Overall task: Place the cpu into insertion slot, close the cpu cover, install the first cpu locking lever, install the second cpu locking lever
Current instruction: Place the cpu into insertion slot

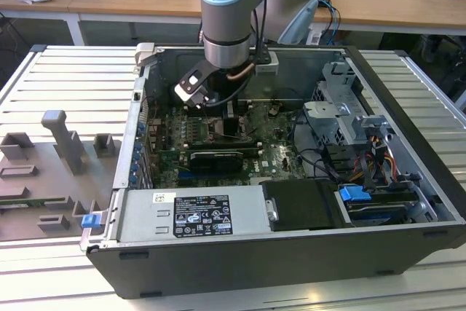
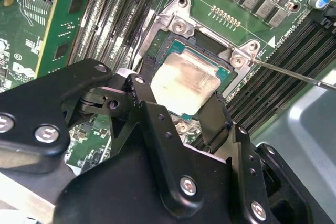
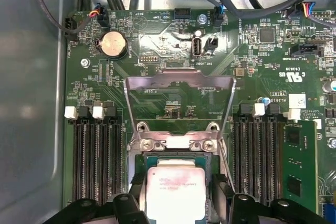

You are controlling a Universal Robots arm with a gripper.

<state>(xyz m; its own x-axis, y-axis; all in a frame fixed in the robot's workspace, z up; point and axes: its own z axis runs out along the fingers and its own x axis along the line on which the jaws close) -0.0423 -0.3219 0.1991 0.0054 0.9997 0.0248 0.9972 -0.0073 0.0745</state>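
The cpu (image 2: pixel 185 80) (image 3: pixel 175 186), a small square chip with a pale silvery face, lies level in the opening of the insertion slot (image 2: pixel 176 22) (image 3: pixel 137 167). My gripper (image 2: pixel 178 100) (image 3: pixel 177 195) is right over it. Its black fingers (image 2: pixel 137 88) (image 3: pixel 220 190) stand open on two opposite sides of the chip. I cannot tell whether the chip is fully seated. The cpu cover (image 3: pixel 178 81) stands swung open behind the socket. A thin lever rod (image 2: pixel 294 74) sticks out beside the socket. In the exterior view the gripper (image 1: pixel 224 118) reaches down into the open computer case (image 1: pixel 408 92).
Long memory slots (image 3: pixel 97 161) (image 3: pixel 260 156) run along both sides of the socket. A long black card (image 1: pixel 216 158), a power supply (image 1: pixel 193 216) and a drive cage with cables (image 1: pixel 349 125) crowd the case. Grey fixtures (image 1: pixel 58 151) stand on the table at the exterior view's left.
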